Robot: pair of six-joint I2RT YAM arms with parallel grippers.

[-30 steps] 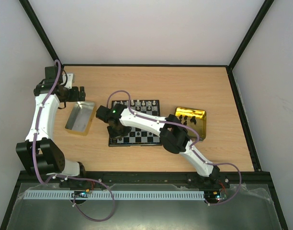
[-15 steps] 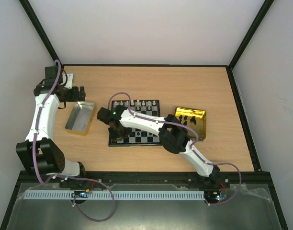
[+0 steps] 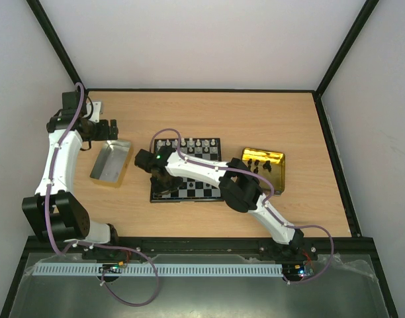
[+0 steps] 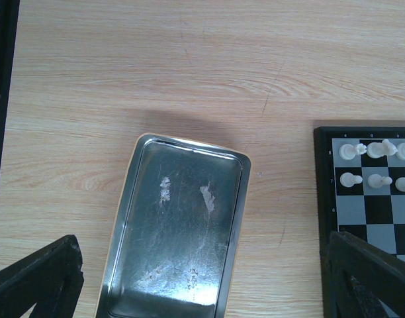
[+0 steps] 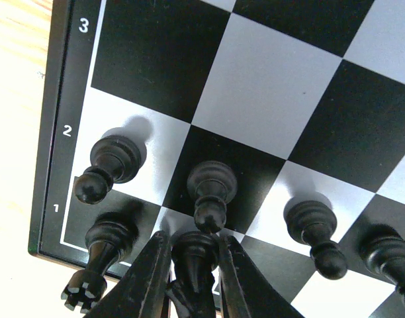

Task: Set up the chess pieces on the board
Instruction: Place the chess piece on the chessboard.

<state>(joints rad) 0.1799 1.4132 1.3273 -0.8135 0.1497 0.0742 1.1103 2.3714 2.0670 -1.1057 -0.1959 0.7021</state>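
Observation:
The board (image 3: pixel 204 189) lies mid-table with white chess pieces (image 3: pixel 189 143) along its far rows. My right gripper (image 5: pixel 192 246) hangs low over the board's near-left corner, shut on a black piece (image 5: pixel 194 258) that stands on a first-row square. A black rook (image 5: pixel 100 255) stands to its left, and black pawns (image 5: pixel 212 189) fill the second row behind it. My left gripper (image 4: pixel 201 271) hovers open over the silver tray (image 4: pixel 179 232), with nothing between its fingers (image 4: pixel 40 278). In the left wrist view the board's far-left corner (image 4: pixel 325 192) shows white pieces (image 4: pixel 371 151).
A gold tray (image 3: pixel 276 159) right of the board holds several black pieces (image 3: pixel 258 165). The silver tray (image 3: pixel 111 163) sits left of the board. A black frame rims the table (image 3: pixel 335 152).
The right gripper has come down slightly with the black piece in it. The left arm has not moved.

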